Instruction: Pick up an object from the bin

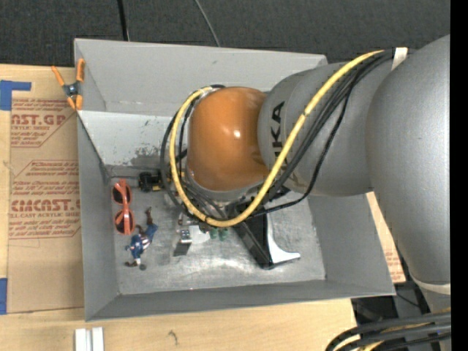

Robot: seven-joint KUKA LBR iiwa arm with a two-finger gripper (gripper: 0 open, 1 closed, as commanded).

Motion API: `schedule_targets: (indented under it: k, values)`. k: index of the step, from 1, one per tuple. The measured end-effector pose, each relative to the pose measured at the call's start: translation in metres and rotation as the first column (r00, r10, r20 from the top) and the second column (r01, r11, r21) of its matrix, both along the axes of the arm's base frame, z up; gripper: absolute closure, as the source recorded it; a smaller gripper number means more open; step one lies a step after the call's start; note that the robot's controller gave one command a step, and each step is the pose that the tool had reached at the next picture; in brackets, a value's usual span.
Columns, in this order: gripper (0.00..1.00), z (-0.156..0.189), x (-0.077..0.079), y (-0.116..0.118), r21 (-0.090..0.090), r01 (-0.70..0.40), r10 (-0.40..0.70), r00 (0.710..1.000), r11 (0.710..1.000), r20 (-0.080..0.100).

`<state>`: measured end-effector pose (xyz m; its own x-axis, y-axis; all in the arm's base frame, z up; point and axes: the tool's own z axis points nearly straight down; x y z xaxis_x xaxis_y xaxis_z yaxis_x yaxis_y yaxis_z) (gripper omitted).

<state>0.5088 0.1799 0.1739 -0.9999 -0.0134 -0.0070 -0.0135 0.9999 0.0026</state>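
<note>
Gripper (pixel 196 229) is hovering over a small grey-white piece (pixel 180 243), centre-left of bin (pixel 99 258) floor. Open or closed, can't tell. Risk imo: piece is lying flat, prob. skidding away on contact w/ metal.
</note>
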Motion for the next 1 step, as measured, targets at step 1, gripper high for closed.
schedule_targets:
  k: [1]
  values:
    - [0.00,-0.0536,0.0229,0.0335,0.001,0.004,-0.004,1.000,1.000,0.003]
